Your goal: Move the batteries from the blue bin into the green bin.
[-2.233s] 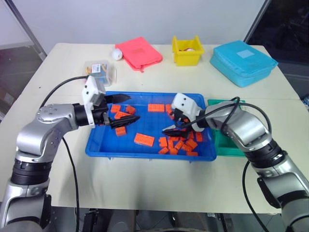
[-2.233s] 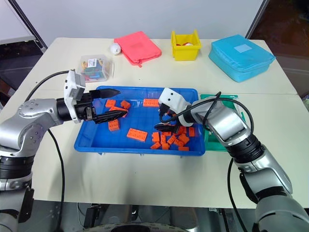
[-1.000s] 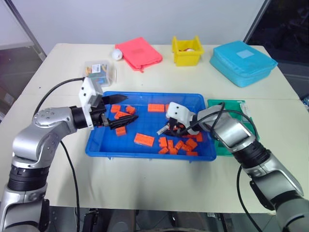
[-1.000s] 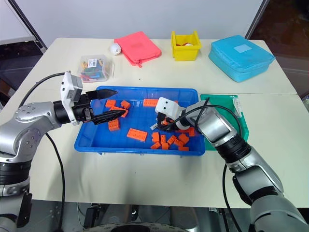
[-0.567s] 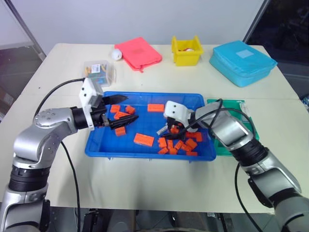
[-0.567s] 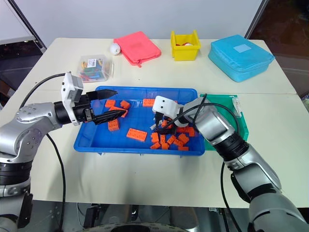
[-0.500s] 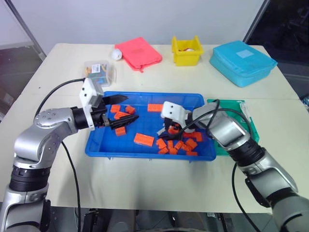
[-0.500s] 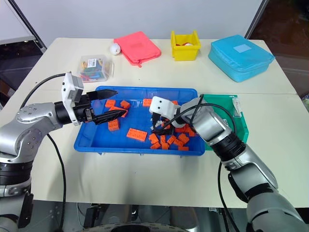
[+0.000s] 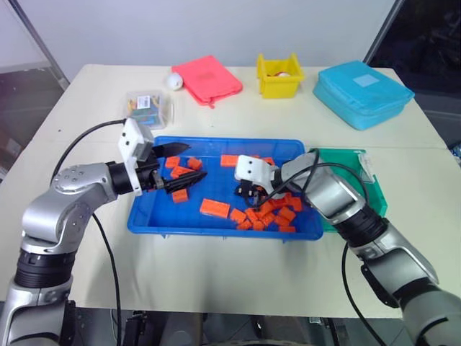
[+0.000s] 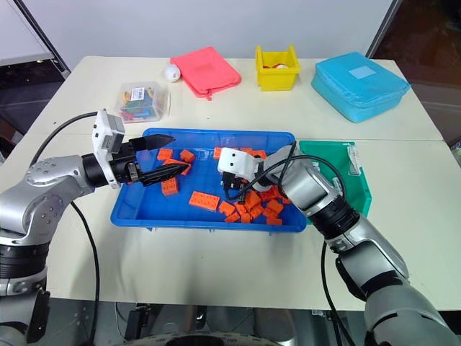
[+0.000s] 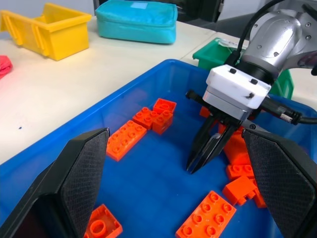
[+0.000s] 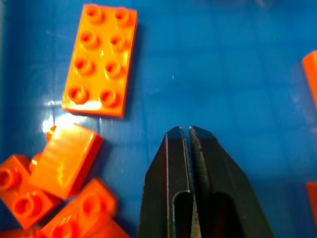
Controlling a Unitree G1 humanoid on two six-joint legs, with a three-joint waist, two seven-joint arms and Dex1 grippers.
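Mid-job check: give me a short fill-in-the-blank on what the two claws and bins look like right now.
1. The right claw, over the shallow blue plastic bin, has its fingers ____.
2. The left claw has its fingers ____.
3. The toy bricks lying in the blue bin are coloured ____.
4. The deeper green plastic bin stands on the blue bin's ____ side, the robot's own.

Missing words: shut; open; orange; right
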